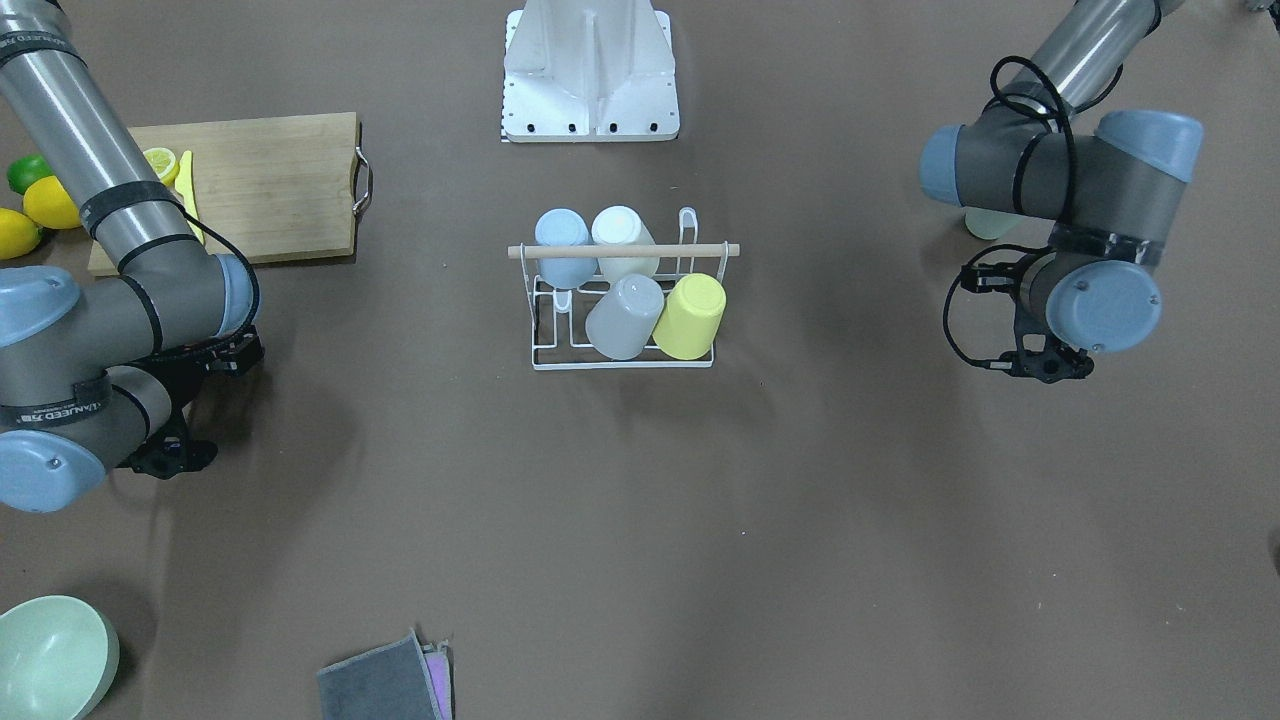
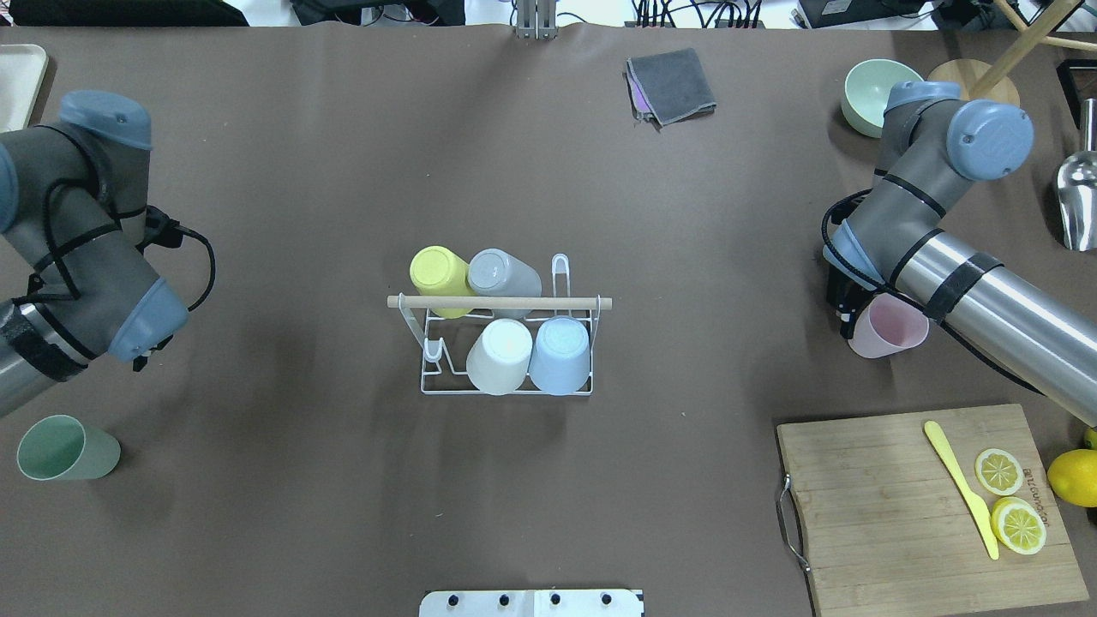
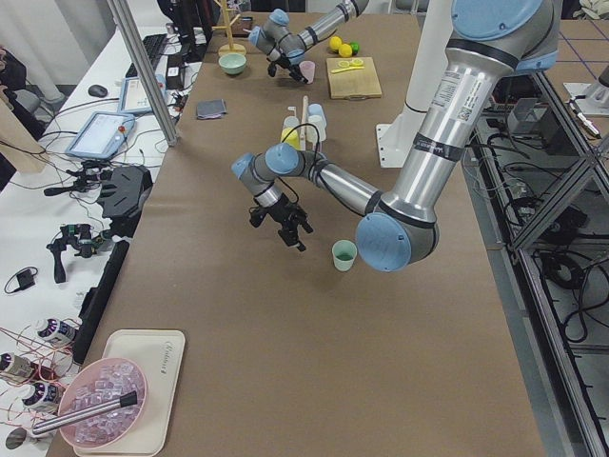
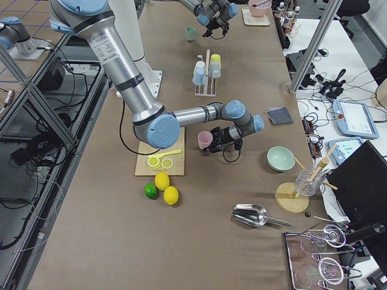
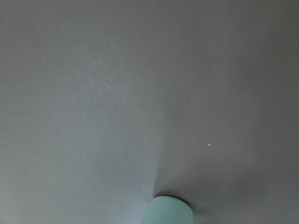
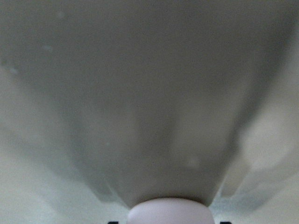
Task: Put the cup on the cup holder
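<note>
Pink cup (image 2: 893, 330) inside right gripper (image 2: 855, 319)

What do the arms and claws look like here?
The left arm and right arm match: silver tubes, dark grey joints with pale blue round caps. Black cables loop around the wrists, and black straps band the tubes; one on the right arm carries white lettering. The left claw and right claw are small and black.

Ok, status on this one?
Left gripper empty, jaws wide open. Right gripper at pink cup, grip unconfirmed. Cup holder holds four cups, two prongs free. Nothing between cup and holder.
</note>
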Action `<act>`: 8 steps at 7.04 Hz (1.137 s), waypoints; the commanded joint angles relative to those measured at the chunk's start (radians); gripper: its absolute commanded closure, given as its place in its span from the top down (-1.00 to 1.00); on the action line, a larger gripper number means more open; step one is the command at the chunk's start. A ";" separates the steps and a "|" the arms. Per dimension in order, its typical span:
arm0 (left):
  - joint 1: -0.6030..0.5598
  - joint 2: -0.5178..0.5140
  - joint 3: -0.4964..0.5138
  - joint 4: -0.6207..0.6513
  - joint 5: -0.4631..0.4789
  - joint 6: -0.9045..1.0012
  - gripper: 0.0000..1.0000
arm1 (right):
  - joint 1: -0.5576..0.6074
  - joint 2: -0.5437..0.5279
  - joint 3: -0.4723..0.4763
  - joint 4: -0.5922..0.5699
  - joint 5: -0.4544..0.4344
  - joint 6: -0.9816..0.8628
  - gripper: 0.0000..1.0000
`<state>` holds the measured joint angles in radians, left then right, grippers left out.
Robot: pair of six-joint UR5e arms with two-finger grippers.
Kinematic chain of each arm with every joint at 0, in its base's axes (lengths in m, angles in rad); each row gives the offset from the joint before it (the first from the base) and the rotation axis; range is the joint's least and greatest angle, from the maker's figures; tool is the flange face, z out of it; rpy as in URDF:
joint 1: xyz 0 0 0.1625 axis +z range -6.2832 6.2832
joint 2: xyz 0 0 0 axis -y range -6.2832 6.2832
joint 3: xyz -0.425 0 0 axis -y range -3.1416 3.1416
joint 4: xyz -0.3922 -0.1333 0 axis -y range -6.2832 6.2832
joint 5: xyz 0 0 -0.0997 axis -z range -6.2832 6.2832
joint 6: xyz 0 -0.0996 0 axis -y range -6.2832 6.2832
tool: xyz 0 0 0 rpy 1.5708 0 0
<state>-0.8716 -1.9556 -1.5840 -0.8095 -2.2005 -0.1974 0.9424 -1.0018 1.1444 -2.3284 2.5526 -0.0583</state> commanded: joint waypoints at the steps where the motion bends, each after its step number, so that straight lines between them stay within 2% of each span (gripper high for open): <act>1: 0.035 0.043 -0.010 0.001 0.001 0.001 0.97 | 0.012 -0.001 0.003 -0.009 0.000 0.000 -0.21; 2: 0.058 0.059 -0.010 0.000 0.001 0.003 0.97 | 0.010 -0.001 0.001 -0.008 0.000 0.000 -0.31; 5: 0.083 0.069 -0.019 0.001 -0.001 0.001 0.97 | 0.022 -0.001 0.014 0.006 0.027 -0.006 -0.31; 8: 0.091 0.069 -0.019 0.000 -0.004 0.000 0.97 | 0.131 0.005 0.052 0.040 0.066 -0.034 -0.31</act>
<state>-0.7839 -1.8869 -1.6033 -0.8087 -2.2030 -0.1977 1.0241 -0.9975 1.1753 -2.2945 2.5978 -0.0780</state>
